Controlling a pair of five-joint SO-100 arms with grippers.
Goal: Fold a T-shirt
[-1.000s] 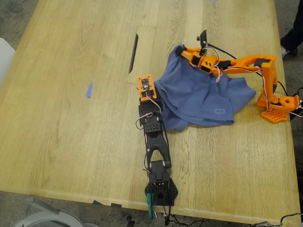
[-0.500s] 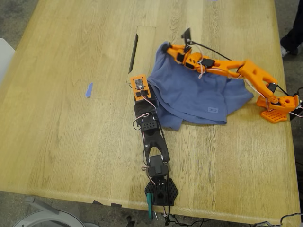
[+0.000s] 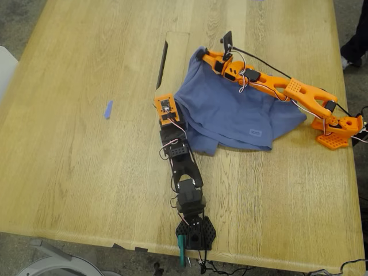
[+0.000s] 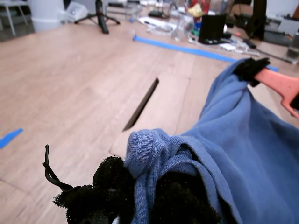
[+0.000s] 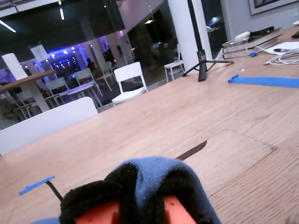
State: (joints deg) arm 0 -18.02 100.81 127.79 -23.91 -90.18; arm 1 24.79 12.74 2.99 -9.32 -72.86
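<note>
The blue-purple T-shirt (image 3: 230, 115) lies bunched on the wooden table, right of centre in the exterior view. My first gripper (image 3: 174, 102), on the black arm, is shut on the shirt's nearer left edge. In the first wrist view a rolled hem (image 4: 145, 149) sits pinched between the black foam pads (image 4: 112, 179). My second gripper (image 3: 201, 54), on the orange arm, is shut on the shirt's far left corner. Blue cloth (image 5: 154, 172) shows between its foam-covered fingertips (image 5: 88, 200). The cloth is stretched between the two grippers.
A rectangular panel with a dark slot (image 3: 163, 57) sits in the table just left of the shirt in the exterior view. A blue tape scrap (image 3: 107, 109) lies farther left. The orange arm's base (image 3: 336, 129) and black arm's base (image 3: 195, 233) stand near table edges. A person's shoe (image 3: 356, 40) shows at the right edge.
Both grippers have moved toward the exterior view's left, dragging the shirt's edge with them. The orange arm has stretched out lower and farther, and the shirt has spread toward the slot.
</note>
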